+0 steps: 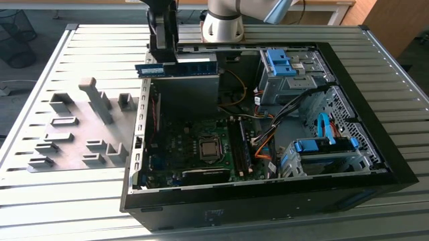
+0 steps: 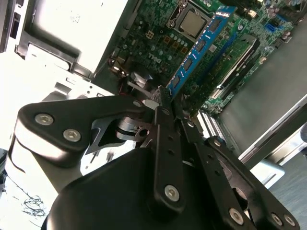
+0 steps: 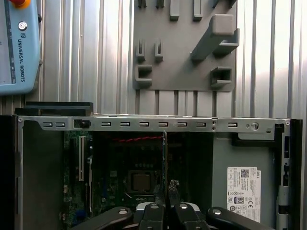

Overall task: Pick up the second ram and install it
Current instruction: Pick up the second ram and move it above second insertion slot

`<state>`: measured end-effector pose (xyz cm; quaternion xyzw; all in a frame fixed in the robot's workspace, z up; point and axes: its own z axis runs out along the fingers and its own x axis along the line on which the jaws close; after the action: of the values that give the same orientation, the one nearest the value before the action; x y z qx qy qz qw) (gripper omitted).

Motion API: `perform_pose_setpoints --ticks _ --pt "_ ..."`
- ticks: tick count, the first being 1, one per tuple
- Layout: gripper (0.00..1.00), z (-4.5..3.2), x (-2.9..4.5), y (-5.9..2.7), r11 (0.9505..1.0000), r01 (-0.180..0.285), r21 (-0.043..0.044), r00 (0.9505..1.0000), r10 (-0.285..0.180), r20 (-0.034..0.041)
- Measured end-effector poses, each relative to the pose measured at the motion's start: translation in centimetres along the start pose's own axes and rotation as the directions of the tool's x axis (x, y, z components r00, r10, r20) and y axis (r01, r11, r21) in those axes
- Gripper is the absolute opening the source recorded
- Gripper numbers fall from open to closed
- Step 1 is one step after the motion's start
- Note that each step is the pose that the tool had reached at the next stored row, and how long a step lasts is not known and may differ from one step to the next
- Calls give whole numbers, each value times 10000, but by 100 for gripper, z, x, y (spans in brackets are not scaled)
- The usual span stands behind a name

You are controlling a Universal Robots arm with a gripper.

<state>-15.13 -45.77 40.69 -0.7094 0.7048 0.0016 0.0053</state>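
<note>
The second ram, a long blue stick with black chips and a pale blue label at one end, hangs level above the open computer case, over the power supply. My gripper is shut on it from above, near the label end. In the second wrist view the second ram reaches out from between my gripper's fingers over the motherboard. In the first wrist view the second ram is edge-on, to the right of the CPU. A dark memory stick sits in a slot beside the CPU.
A grey fixture plate with upright blocks lies on the slatted table at the exterior view's left. Inside the case, drive cages with blue tabs and orange cables fill the exterior view's right side. A teach pendant rests on the table.
</note>
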Motion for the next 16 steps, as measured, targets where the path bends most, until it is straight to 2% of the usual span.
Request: perform_pose_setpoints --ticks 16 --pt "14 1 2 -244 10000 0 0 10000 0 0"
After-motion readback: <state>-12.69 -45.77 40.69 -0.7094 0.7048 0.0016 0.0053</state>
